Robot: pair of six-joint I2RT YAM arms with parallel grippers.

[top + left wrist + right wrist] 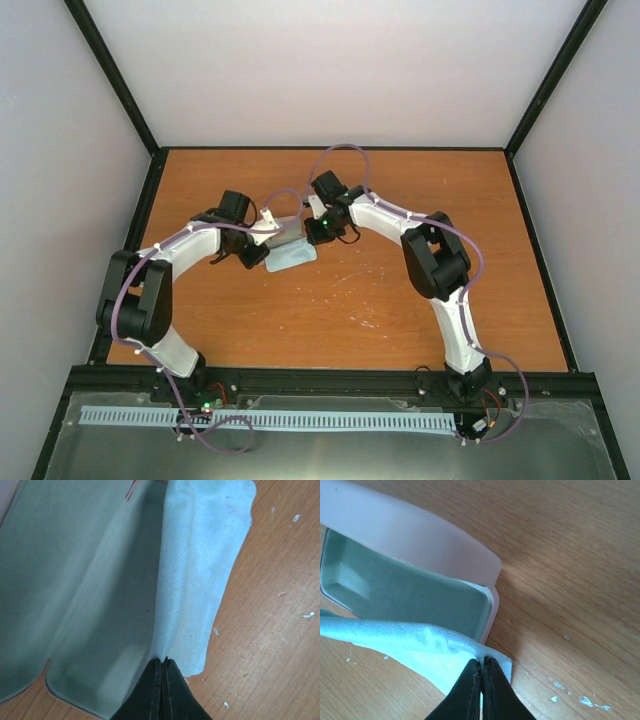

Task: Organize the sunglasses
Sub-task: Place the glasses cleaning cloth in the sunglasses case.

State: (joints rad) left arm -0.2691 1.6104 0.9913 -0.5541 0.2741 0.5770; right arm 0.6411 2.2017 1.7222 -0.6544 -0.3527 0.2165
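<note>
**Both claws pinch the cloth over the open case; sunglasses not made out**

The left claw (162,661) has its two dark fingers pressed together, with no gap between them. They clamp the near edge of the light blue cloth (200,580). From that pinch the cloth runs away from the wrist camera in a long fold. Its left side lies along the inside of the open case (90,595) and its right side hangs out over the wooden table (400,320).

The right claw (481,661) is likewise closed tight, gripping a corner of the same cloth. Here the cloth stretches leftward from the fingertips across the near rim of the case. The pale blue-green lining of the tray shows bare beyond it. The pink lid (420,540) stands open on the far side of the tray.

From above, the two arms meet over the middle of the table, left of centre, with the cloth and case between their wrists.

The sunglasses cannot be made out in any view. The part of the lining that shows holds nothing, and the cloth covers the rest of the tray. A thin orange-pink line shows at the case's edge in the left wrist view, but I cannot tell whether it is frame or case trim. So where the pair lies relative to either claw cannot be told.
</note>
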